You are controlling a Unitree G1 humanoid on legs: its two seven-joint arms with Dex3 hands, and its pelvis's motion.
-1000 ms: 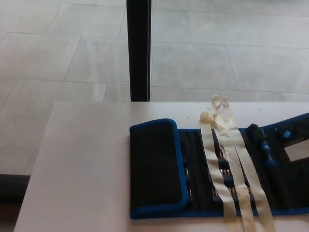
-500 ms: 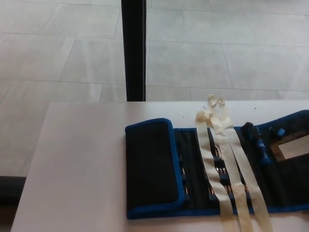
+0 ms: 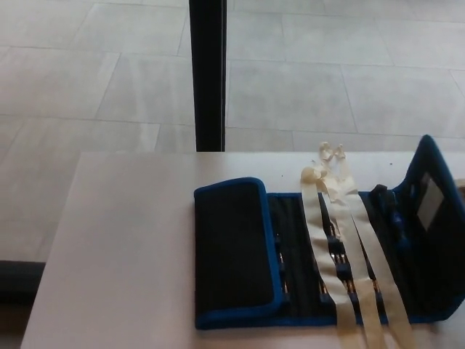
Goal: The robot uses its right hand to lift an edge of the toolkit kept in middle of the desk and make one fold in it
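Tiled floor [image 3: 87, 80] at far left and across the top, pale grey, seen beyond the surface's far edge

Surface [image 3: 123, 247]: pale, bare over its left part

Dark vertical post [image 3: 208, 73] stands behind the surface, left of centre, running up out of frame

Toolkit [image 3: 320, 254]: black fabric roll with blue trim, lying on the surface from about the middle to the right edge of the view. Its left end flap [image 3: 234, 251] is folded flat over the body, blue border showing round it. Next to that, open pockets with small tools in rows, details too dim to name

Three cream straps [image 3: 356, 254] run down across the open middle of the toolkit, from a knotted tangle on the surface just past its far edge to the near bottom of the frame

Dark blue-handled tool [image 3: 396, 218] sits in the pockets right of the straps

Right end flap [image 3: 432, 218] of the toolkit is raised off the surface, standing steeply and tilted inward, a pale label patch [image 3: 429, 200] visible on its inner face

No robot hand shows in the head view; fingers out of sight, so whether released, clenched or grasping cannot be told, and nothing can be placed relative to them. What holds the right flap up is hidden at the frame edge
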